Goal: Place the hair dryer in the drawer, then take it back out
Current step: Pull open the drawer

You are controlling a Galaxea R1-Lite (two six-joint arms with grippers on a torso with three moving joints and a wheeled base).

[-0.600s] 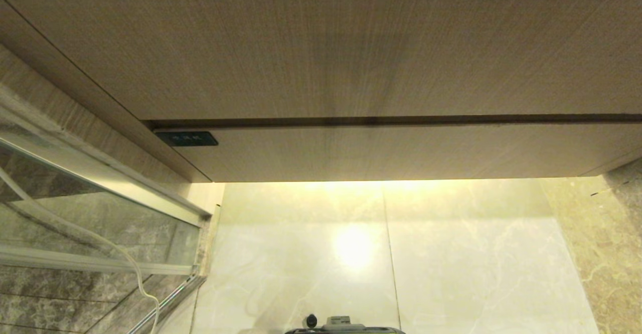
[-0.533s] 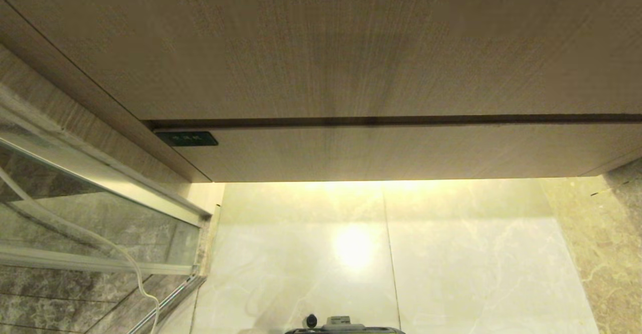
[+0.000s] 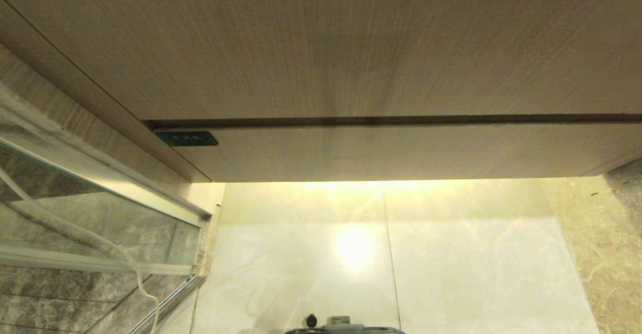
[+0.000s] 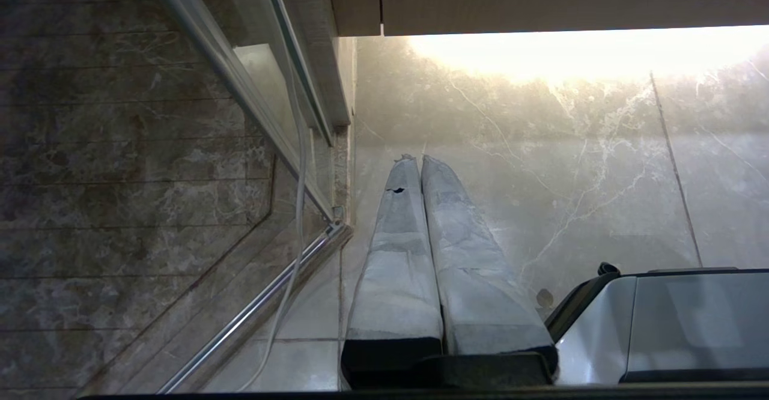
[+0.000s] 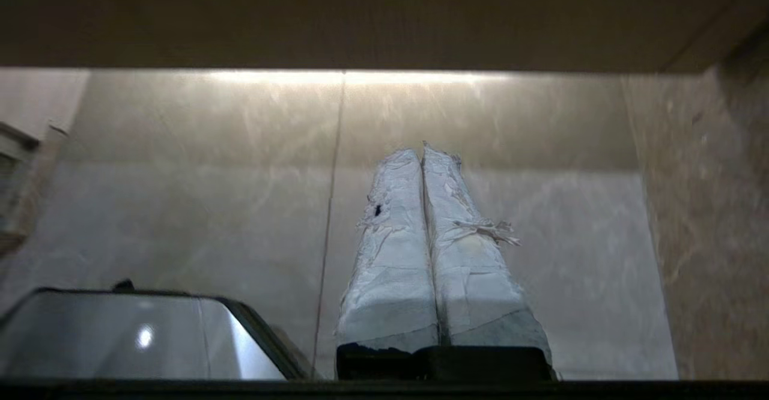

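Wide light-brown wood-grain drawer (image 3: pixel 401 151) is closed, its flat front above both hands. White hair dryer not in view. Left gripper (image 4: pixel 419 160) and right gripper (image 5: pixel 422 151) hang low over pale marble floor (image 3: pixel 451 254), fingers together, empty. Neither arm clearly nearer.

Only one bit of lettering shows: a small dark label (image 3: pixel 186 138) at the left end of the lower wood-grain panel (image 3: pixel 401 153), carrying a short row of pale characters too small and faint to read. No other text, brand or number is visible.
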